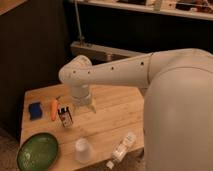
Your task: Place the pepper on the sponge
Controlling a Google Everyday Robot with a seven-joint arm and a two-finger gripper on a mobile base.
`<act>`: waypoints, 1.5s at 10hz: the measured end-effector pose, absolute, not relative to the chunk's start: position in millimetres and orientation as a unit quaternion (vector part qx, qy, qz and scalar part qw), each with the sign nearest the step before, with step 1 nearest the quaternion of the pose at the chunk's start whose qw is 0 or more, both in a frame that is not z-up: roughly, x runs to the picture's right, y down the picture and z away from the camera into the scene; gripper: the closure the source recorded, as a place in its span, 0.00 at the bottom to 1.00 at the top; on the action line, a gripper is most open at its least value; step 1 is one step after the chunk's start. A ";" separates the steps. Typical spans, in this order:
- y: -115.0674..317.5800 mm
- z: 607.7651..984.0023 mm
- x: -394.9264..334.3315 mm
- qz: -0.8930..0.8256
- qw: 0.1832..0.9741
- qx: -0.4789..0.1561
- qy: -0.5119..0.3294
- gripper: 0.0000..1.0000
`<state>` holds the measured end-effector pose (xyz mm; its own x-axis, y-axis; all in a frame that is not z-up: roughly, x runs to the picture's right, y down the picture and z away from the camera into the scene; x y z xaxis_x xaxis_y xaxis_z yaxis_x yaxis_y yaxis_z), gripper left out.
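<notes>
The small orange tapered pepper [54, 110] lies on the light wooden tabletop [112, 116], just beside the flat bright-blue sponge [35, 110] and not on it. The white arm's pincer [85, 105] hangs well above the tabletop, near a small dark box with a white label [65, 116] — released or clenched, I cannot tell.

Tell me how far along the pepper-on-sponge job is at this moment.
Done: nothing visible. The pepper lies on the table beside the sponge, not on it.
In hand: the gripper hangs over the table next to the dark box, near the pepper but not at it.
Left: reaching the pepper, grasping it, lifting it and setting it on the sponge.
</notes>
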<state>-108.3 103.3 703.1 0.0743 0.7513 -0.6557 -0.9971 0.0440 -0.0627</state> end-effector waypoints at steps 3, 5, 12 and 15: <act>103.3 703.1 -108.3 0.639 0.684 -0.264 0.233 0.35; 103.3 703.1 -108.4 0.639 0.684 -0.264 0.233 0.35; 102.8 702.7 -108.3 0.639 0.684 -0.263 0.233 0.35; 86.4 702.2 -107.6 0.652 0.683 -0.257 0.205 0.35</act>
